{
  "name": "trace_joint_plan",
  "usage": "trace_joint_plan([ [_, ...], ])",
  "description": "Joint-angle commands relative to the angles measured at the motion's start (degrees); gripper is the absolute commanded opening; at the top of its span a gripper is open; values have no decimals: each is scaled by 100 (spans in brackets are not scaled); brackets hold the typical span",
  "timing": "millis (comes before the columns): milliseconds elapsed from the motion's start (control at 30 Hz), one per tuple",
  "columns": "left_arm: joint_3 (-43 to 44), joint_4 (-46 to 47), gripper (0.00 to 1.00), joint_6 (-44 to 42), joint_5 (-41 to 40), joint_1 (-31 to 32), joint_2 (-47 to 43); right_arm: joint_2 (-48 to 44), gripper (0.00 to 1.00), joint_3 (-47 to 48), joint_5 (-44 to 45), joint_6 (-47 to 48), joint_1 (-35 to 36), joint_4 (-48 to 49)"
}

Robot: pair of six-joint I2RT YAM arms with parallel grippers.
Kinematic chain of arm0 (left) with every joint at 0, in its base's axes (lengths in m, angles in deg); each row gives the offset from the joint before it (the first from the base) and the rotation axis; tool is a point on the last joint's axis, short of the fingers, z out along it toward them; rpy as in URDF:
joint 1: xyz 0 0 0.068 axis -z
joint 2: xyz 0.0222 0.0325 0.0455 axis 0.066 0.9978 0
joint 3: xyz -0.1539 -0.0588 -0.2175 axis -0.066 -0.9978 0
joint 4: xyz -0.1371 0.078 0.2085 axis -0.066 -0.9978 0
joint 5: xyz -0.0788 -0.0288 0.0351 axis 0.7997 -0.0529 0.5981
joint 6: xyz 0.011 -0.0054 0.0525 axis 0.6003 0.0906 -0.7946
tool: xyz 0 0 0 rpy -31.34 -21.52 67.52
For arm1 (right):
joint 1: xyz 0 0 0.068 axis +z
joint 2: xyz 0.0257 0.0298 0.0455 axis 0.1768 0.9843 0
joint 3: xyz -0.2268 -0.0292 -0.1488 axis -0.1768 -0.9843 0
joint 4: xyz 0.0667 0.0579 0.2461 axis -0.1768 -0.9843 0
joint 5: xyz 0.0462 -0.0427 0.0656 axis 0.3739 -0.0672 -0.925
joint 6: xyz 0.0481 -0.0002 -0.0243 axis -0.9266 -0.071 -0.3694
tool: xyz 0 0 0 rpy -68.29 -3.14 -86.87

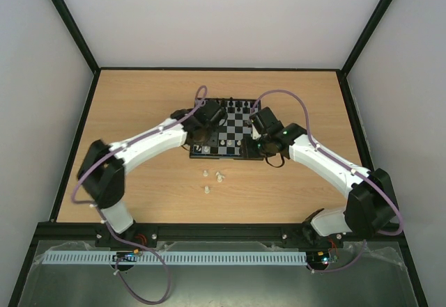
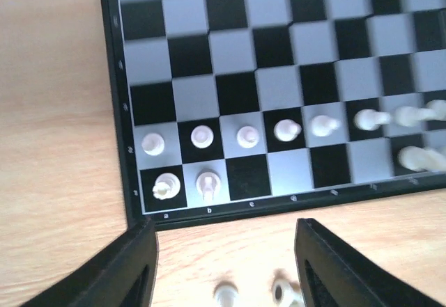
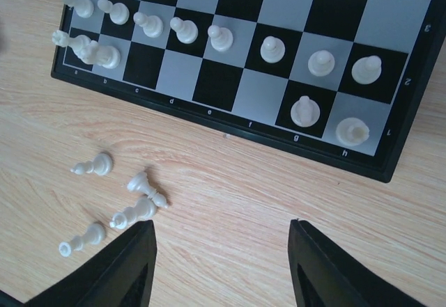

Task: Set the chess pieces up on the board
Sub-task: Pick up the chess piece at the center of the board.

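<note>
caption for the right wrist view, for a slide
Open right gripper near four white chess pieces on the wooden table beside the board, whose white pawn row is full

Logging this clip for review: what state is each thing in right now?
board: flat on table, partly set.
pawns: eight upright, filling white's second row.
back-row pieces: four upright, two at each corner; middle squares bare.
loose pieces: three standing, one lying tipped on table, off board.
left jaws: open, empty.
right jaws: open, empty.
</note>
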Motion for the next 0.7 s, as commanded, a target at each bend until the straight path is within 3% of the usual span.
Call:
trace_joint_plan([
  [0,-352,-42,62,-68,-443,229,-1279,-74,54,-131,-164,8,34,-92],
  [100,-1065,333,77,-5,-408,256,-2294,-21,59,-143,-326,-8,164,-6],
  [167,-1493,464,97,89,-390,259,-2899,87,60,-102,-244,-87,382,20],
  [300,-2114,532,99,319,-370,259,-3802,454,60,10,-9,-284,929,37],
  [400,-2479,570,99,415,-303,253,-4271,740,53,119,188,-446,1330,28],
  [467,-2615,571,99,449,-245,258,-4473,1012,48,248,364,-543,1594,-22],
  [667,-2764,488,100,421,-183,257,-4807,1660,47,644,753,-824,2102,-161],
])
